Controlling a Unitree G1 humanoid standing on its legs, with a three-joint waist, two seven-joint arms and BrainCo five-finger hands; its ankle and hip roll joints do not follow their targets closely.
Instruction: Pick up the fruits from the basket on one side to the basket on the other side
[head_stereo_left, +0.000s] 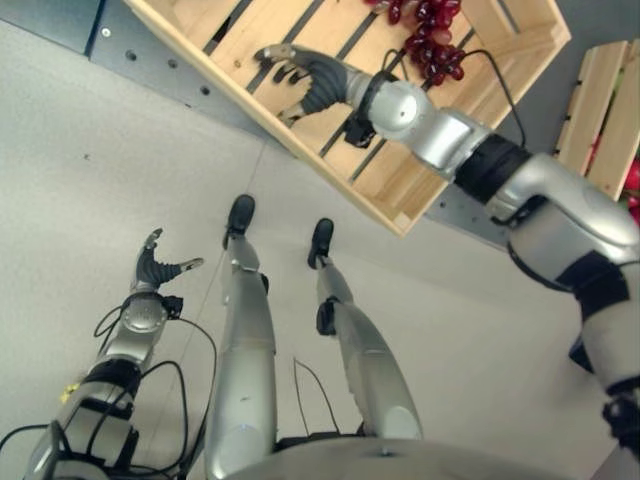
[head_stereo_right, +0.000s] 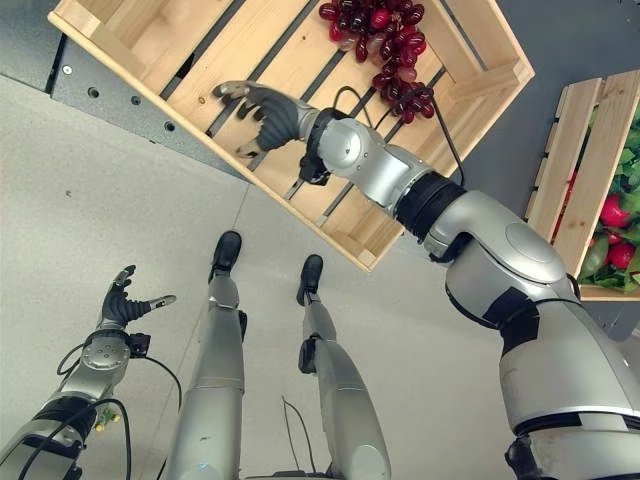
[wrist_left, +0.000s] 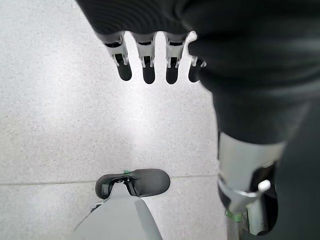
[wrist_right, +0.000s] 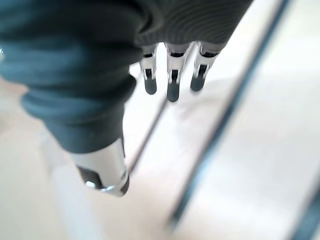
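A wooden slatted crate (head_stereo_left: 400, 205) stands ahead of me, with a bunch of dark red grapes (head_stereo_right: 385, 45) lying in its far part. My right hand (head_stereo_right: 262, 115) hovers over the crate's bare slats, to the left of the grapes and apart from them, fingers (wrist_right: 170, 80) straight and holding nothing. A second wooden crate (head_stereo_right: 580, 170) at the right holds red fruits (head_stereo_right: 612, 212) among green leaves. My left hand (head_stereo_left: 155, 268) hangs low at the left over the floor, fingers (wrist_left: 145, 65) relaxed and empty.
The crates rest on a dark grey platform (head_stereo_left: 150, 60) with bolt holes. Light speckled floor (head_stereo_left: 90, 190) spreads below and to the left of it.
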